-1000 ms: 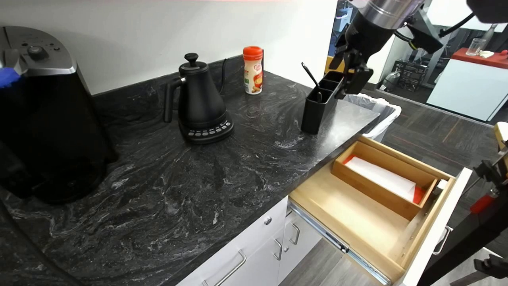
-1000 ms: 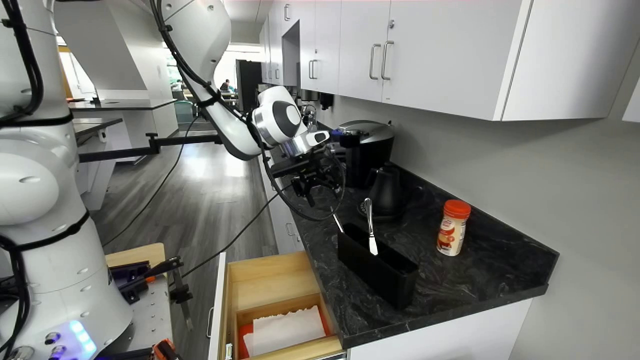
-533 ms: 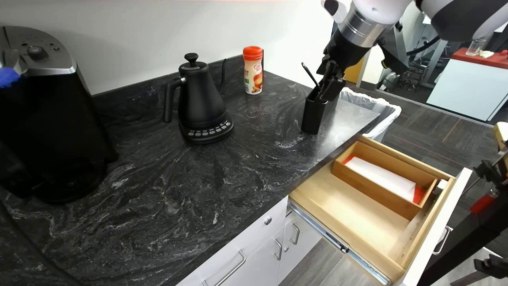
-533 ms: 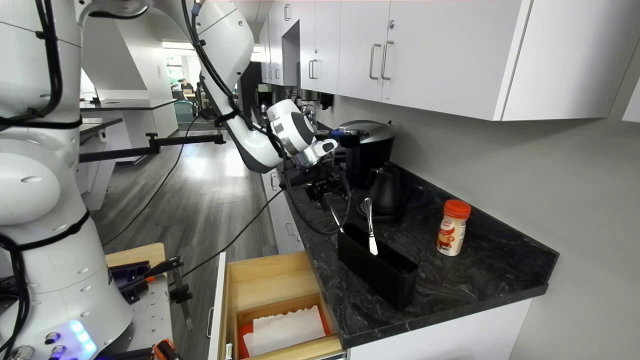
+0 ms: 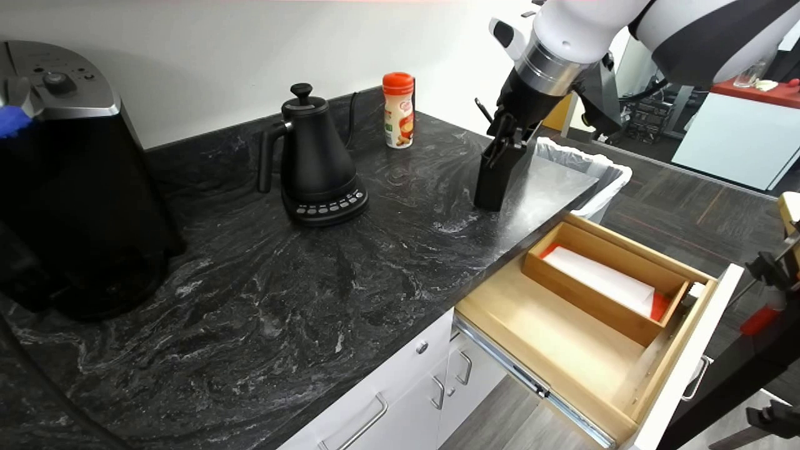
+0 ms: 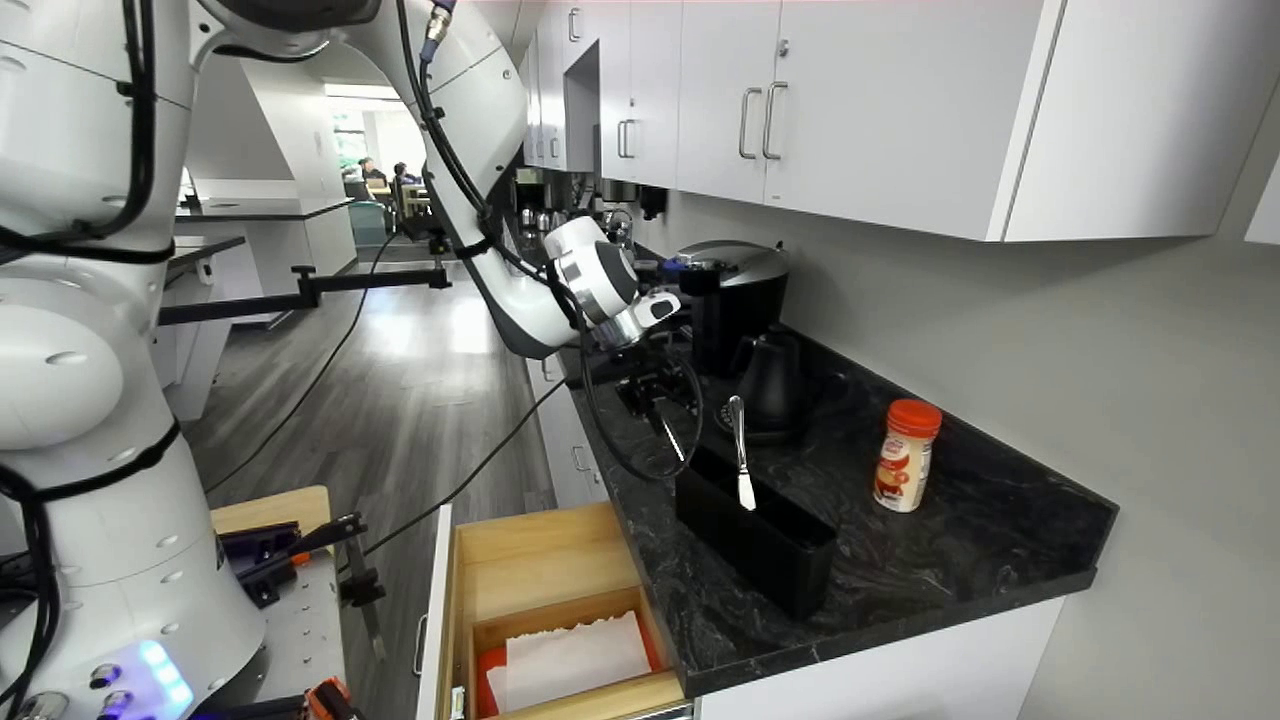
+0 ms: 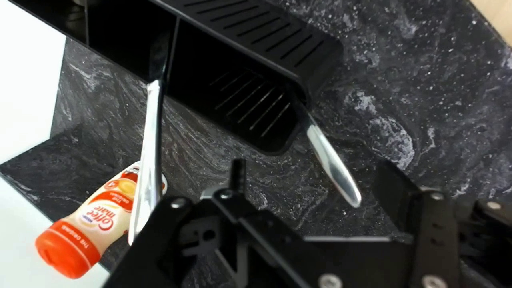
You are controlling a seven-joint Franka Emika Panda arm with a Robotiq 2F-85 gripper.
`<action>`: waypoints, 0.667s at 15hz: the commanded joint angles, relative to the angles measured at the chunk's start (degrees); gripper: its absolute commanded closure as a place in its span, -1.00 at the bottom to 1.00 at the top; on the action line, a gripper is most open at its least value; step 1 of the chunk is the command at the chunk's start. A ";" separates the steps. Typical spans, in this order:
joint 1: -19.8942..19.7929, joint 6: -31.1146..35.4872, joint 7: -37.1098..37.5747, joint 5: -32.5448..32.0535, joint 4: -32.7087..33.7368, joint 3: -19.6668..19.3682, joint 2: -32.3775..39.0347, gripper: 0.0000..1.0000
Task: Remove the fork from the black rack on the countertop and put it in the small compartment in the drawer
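The black rack (image 5: 492, 187) stands on the dark marbled countertop (image 5: 350, 287). Two silver utensils stand in it; their heads are hidden, so I cannot tell which is the fork. One utensil (image 7: 150, 132) leans toward the wall from the rack's middle; the other (image 7: 332, 164) leans out of its end compartment. My gripper (image 7: 316, 185) is open at that end, with this handle's tip between its fingers, not clamped. In an exterior view, the gripper (image 6: 655, 412) is over the rack's far end. The drawer (image 5: 550, 328) is open; its small compartment (image 5: 587, 299) holds white paper over red.
A creamer bottle (image 5: 399, 119) and a black gooseneck kettle (image 5: 319, 156) stand by the wall. A coffee machine (image 5: 75, 187) is farther along. A lined trash bin (image 5: 603, 172) is beside the counter's end. Wall cabinets (image 6: 880, 110) hang above the counter.
My gripper has moved down to the rack's end, so that one handle shows between its fingers. The rack, utensils and drawer have not moved.
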 commanded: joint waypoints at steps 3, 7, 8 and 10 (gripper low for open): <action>0.63 -0.39 1.01 -2.76 1.07 -0.93 -0.43 0.21; 0.24 -8.16 -3.84 2.85 1.48 0.83 -2.04 0.74; 0.24 -9.49 -4.56 3.60 1.69 1.06 -2.43 0.86; 0.37 -11.73 -5.52 4.33 2.14 1.27 -2.83 0.99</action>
